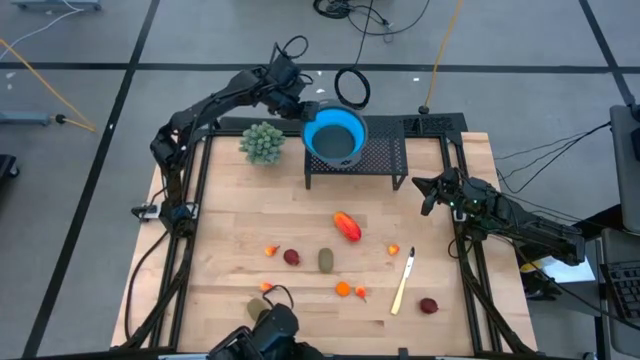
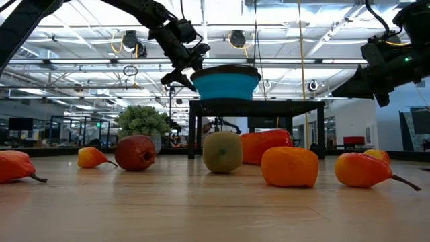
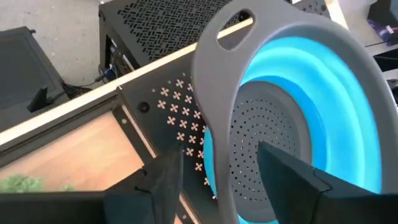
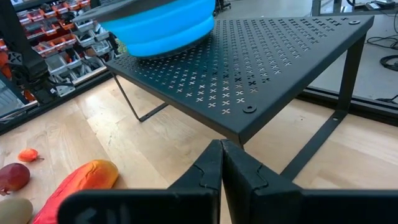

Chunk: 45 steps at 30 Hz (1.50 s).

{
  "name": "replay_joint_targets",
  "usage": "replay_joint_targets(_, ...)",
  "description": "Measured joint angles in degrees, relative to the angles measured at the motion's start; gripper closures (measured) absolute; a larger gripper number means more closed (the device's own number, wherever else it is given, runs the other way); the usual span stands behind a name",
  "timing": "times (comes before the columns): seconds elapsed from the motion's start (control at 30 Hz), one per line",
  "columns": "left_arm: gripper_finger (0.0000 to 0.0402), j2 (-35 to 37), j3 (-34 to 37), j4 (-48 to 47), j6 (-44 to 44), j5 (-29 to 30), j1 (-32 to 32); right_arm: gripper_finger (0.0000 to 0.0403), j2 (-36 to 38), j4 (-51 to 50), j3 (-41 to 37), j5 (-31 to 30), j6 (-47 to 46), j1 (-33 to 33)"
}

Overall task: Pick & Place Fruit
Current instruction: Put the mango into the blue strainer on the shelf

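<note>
My left gripper (image 1: 306, 106) is up at the far edge of the table, fingers (image 3: 168, 177) spread apart and straddling the grey rim of the blue colander bowl (image 1: 335, 135), nothing clamped. The bowl sits on the black perforated rack (image 1: 385, 155) at the far middle of the table (image 1: 240, 225). A bushy pale-green plant ball (image 1: 262, 142) sits just beside the rack, toward the far left corner.

My right gripper (image 1: 432, 190) hovers off the rack's right end near the right edge, fingers pressed together, holding nothing.

Fruit all lies on the wood, none in the bowl:
- red-orange elongated piece (image 1: 347, 226), table middle, near side of the rack
- dark red round piece (image 1: 291, 257) and olive-green oval piece (image 1: 326, 260) side by side, apart, toward the near edge
- tiny orange piece (image 1: 271, 250) left of the dark red one
- more orange bits (image 1: 344, 290) closer to the near edge
- second dark red piece (image 1: 428, 305) near the near right corner, beside a pale yellow stick (image 1: 404, 282)
</note>
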<state>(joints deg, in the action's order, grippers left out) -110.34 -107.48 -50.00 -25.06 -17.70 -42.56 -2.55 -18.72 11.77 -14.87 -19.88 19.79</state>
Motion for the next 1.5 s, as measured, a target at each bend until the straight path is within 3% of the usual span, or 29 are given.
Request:
replay_joint_targets(0.17,0.0168,0.93,0.00,-1.73,1.06,0.24,-1.41,0.0403,0.02,-0.02,0.00,0.00,-0.01,-0.01)
replay_joint_targets(0.43,0.0163,6.47,0.00,-8.02,5.84,1.58,-4.87,0.0403,0.02,0.01,0.00,-0.02,0.00,-0.01)
replay_joint_targets(0.63,0.0163,12.21,0.00,-20.32,7.32,8.89,-3.52,0.0403,0.00,0.15,0.00,-0.02,0.00,0.00)
replay_joint_targets(0.93,0.0167,18.42,0.00,-34.77,5.55,23.29,5.11,0.0403,0.02,0.22,0.00,-0.02,0.00,-0.02)
replay_joint_targets(1.1,0.0222,20.28,0.00,-35.41,5.88,24.66,9.42,0.0403,0.01,0.43,0.00,1.37,-0.15,0.00)
replay_joint_targets(1.4,0.0387,20.50,0.02,-32.64,7.93,25.82,14.05,0.0403,0.00,1.79,0.00,9.16,-0.44,-0.02)
replay_joint_targets(1.5,0.0389,20.50,0.02,-30.79,9.77,25.87,14.81,0.0403,0.00,3.58,0.00,9.06,-0.45,-0.02)
